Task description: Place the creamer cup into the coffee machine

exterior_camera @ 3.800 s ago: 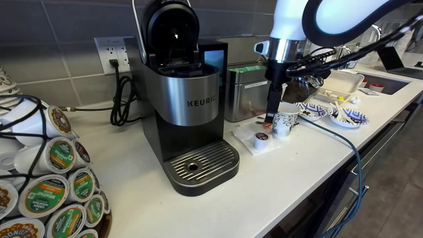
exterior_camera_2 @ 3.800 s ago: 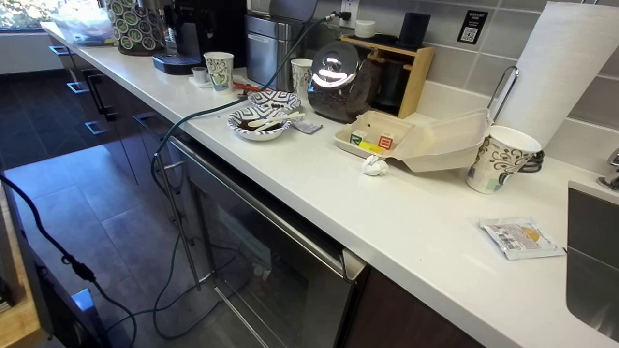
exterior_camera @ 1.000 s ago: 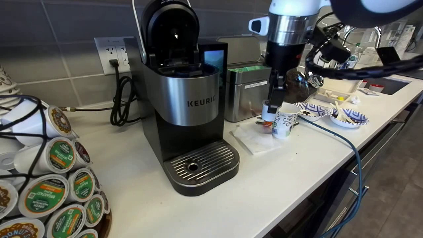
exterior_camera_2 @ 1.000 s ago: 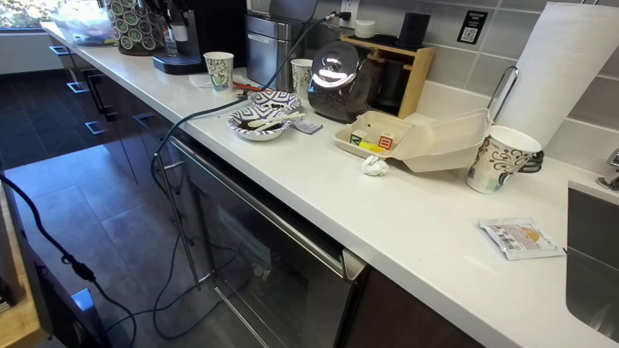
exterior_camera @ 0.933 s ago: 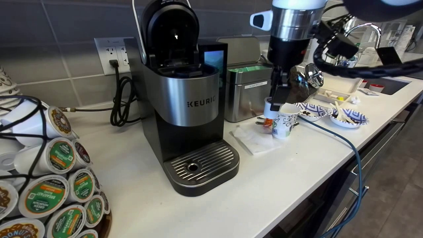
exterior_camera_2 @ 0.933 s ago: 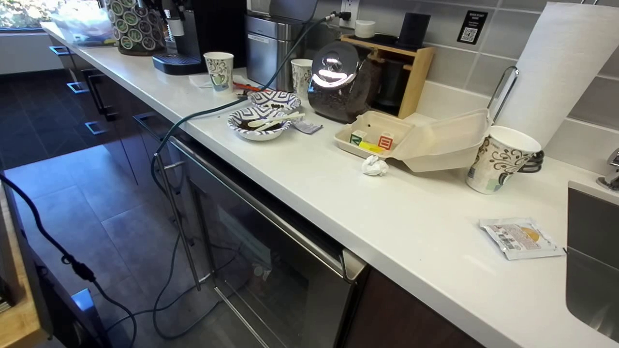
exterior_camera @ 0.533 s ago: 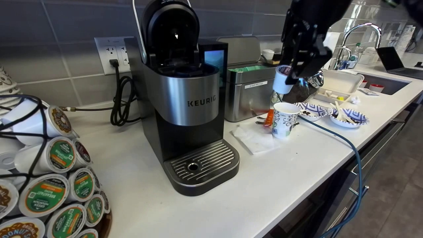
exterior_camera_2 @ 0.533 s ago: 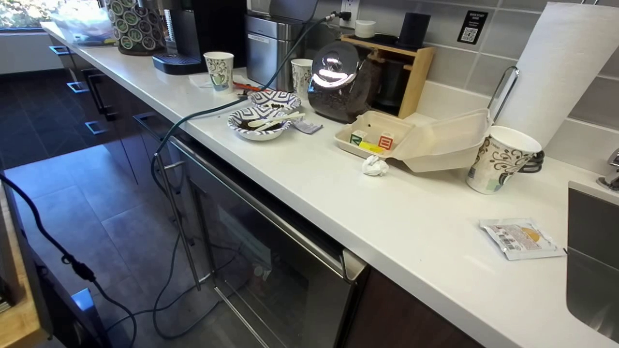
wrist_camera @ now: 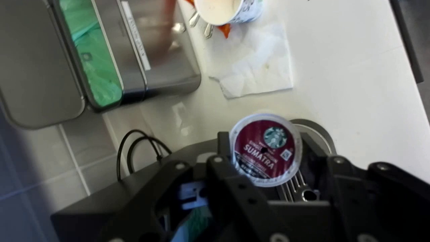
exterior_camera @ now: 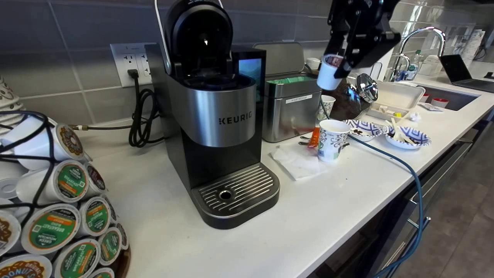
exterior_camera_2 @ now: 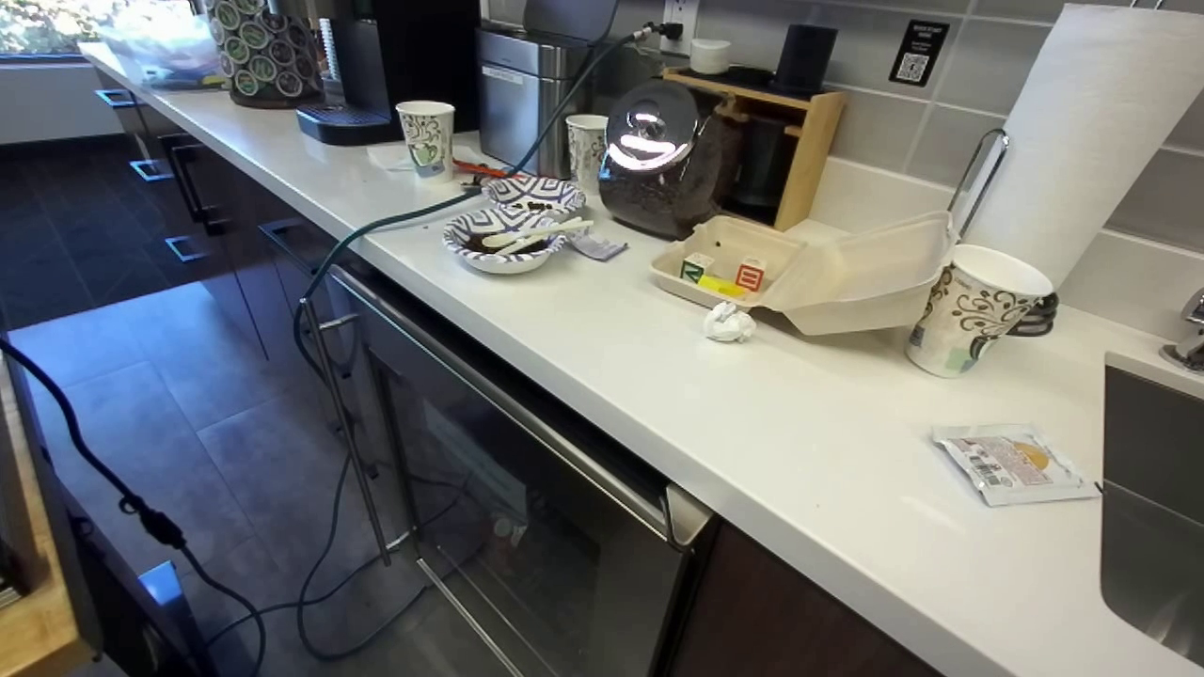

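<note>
The coffee pod point(exterior_camera: 329, 72), white-sided with a dark red foil lid, hangs in the air in an exterior view, slightly tilted. My gripper point(exterior_camera: 335, 63) is shut on it, one finger on each side. From the wrist view, the printed lid of the coffee pod point(wrist_camera: 265, 149) faces the camera between the fingertips of my gripper point(wrist_camera: 267, 148). The silver-and-black coffee machine point(exterior_camera: 216, 116) stands apart from it, toward the left, its lid point(exterior_camera: 200, 34) raised over the pod opening. In an exterior view the coffee machine point(exterior_camera_2: 428, 75) is partly cut off, and my gripper is out of sight there.
Below the held pod are a paper cup point(exterior_camera: 332, 141) and a napkin point(exterior_camera: 297, 162). A steel box point(exterior_camera: 291, 112) with its lid up adjoins the machine. Coffee pods point(exterior_camera: 58, 193) fill a wire rack. A blue cable point(exterior_camera: 415, 177) crosses the counter's edge.
Earliest, the coffee pod stood on the napkin. It has since been gripped and raised. Within the last second, gripper and pod climbed higher, above the paper cup, and the wrist tilted.
</note>
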Tool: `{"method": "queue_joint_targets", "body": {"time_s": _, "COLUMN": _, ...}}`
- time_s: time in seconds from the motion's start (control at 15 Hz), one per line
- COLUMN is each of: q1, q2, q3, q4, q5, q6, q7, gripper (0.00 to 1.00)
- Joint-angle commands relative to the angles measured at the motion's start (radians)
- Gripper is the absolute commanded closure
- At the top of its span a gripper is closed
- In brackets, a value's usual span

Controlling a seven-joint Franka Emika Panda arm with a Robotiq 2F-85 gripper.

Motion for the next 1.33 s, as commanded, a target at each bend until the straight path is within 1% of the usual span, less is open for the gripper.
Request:
{"method": "queue_joint_targets", "body": {"time_s": 0.0, "q1": 0.026, "q2": 0.023, "q3": 0.049, "q4": 0.114, "q5": -0.042, "q6": -0.008, "q7": -0.136, "gripper": 0.74}}
{"method": "queue_joint_targets", "body": {"time_s": 0.07, "q1": 0.033, "q2": 0.022, "q3": 0.062, "q4": 0.135, "q5": -0.033, "q6": 0.007, "q7": -0.174, "gripper": 0.74}}
{"method": "queue_joint_targets", "body": {"time_s": 0.27, "q1": 0.049, "q2": 0.036, "q3": 0.095, "q4": 0.195, "q5": 0.026, "q6": 0.1, "q7": -0.257, "gripper": 0.74}}
{"method": "queue_joint_targets", "body": {"time_s": 0.4, "q1": 0.054, "q2": 0.058, "q3": 0.108, "q4": 0.221, "q5": 0.097, "q6": 0.169, "q7": -0.323, "gripper": 0.74}}
{"method": "queue_joint_targets", "body": {"time_s": 0.47, "q1": 0.053, "q2": 0.075, "q3": 0.111, "q4": 0.236, "q5": 0.152, "q6": 0.178, "q7": -0.378, "gripper": 0.74}}
{"method": "queue_joint_targets", "body": {"time_s": 0.53, "q1": 0.057, "q2": 0.031, "q3": 0.104, "q4": 0.196, "q5": 0.081, "q6": 0.149, "q7": -0.291, "gripper": 0.49}}
{"method": "queue_joint_targets", "body": {"time_s": 0.6, "q1": 0.059, "q2": 0.044, "q3": 0.105, "q4": 0.208, "q5": 0.111, "q6": 0.16, "q7": -0.324, "gripper": 0.49}}
{"method": "queue_joint_targets", "body": {"time_s": 0.73, "q1": 0.06, "q2": 0.062, "q3": 0.104, "q4": 0.223, "q5": 0.127, "q6": 0.167, "q7": -0.347, "gripper": 0.49}}
{"method": "queue_joint_targets", "body": {"time_s": 0.8, "q1": 0.06, "q2": 0.086, "q3": 0.097, "q4": 0.246, "q5": 0.097, "q6": 0.146, "q7": -0.35, "gripper": 0.74}}
{"method": "queue_joint_targets", "body": {"time_s": 1.0, "q1": 0.064, "q2": 0.132, "q3": 0.081, "q4": 0.283, "q5": 0.018, "q6": 0.116, "q7": -0.381, "gripper": 0.74}}
{"method": "queue_joint_targets", "body": {"time_s": 1.27, "q1": 0.06, "q2": 0.194, "q3": 0.07, "q4": 0.329, "q5": 0.016, "q6": 0.176, "q7": -0.427, "gripper": 0.74}}
